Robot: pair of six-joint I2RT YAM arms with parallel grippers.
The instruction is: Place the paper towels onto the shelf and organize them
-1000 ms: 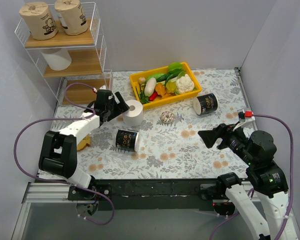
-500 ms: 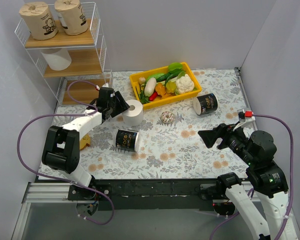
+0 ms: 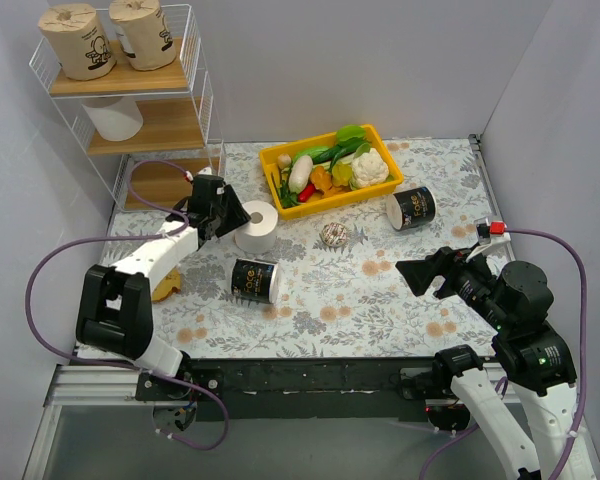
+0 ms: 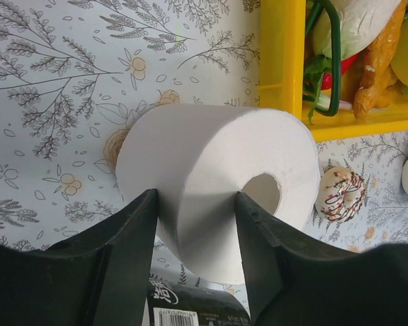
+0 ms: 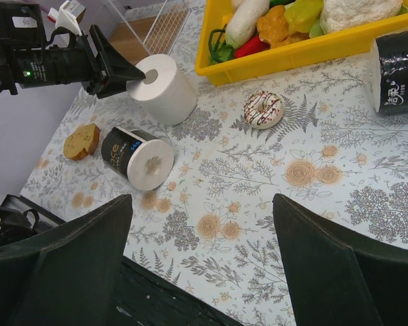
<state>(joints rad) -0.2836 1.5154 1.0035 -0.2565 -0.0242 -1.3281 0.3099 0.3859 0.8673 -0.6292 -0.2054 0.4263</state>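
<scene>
My left gripper (image 3: 228,214) (image 4: 196,204) is shut on a plain white paper towel roll (image 3: 256,226) (image 4: 211,156) (image 5: 164,88), pinching its wall beside the core; the roll stands on the floral mat in front of the shelf (image 3: 195,95). Two tan rolls (image 3: 78,40) (image 3: 143,32) stand on the top tier and a white roll (image 3: 113,117) on the middle tier. One black roll (image 3: 253,280) (image 5: 137,157) lies just below the held roll. Another black roll (image 3: 412,207) (image 5: 398,71) lies at the right. My right gripper (image 3: 420,275) (image 5: 200,210) hovers open over the mat, empty.
A yellow bin (image 3: 272,158) (image 5: 279,58) of vegetables sits behind the held roll. A small iced donut (image 3: 334,234) (image 5: 263,109) lies mid-mat. A bread slice (image 3: 166,290) (image 5: 81,140) lies by the left arm. Grey walls close in both sides.
The left gripper has closed on the white roll, and the roll has shifted slightly left toward the shelf. The right arm has not moved.
</scene>
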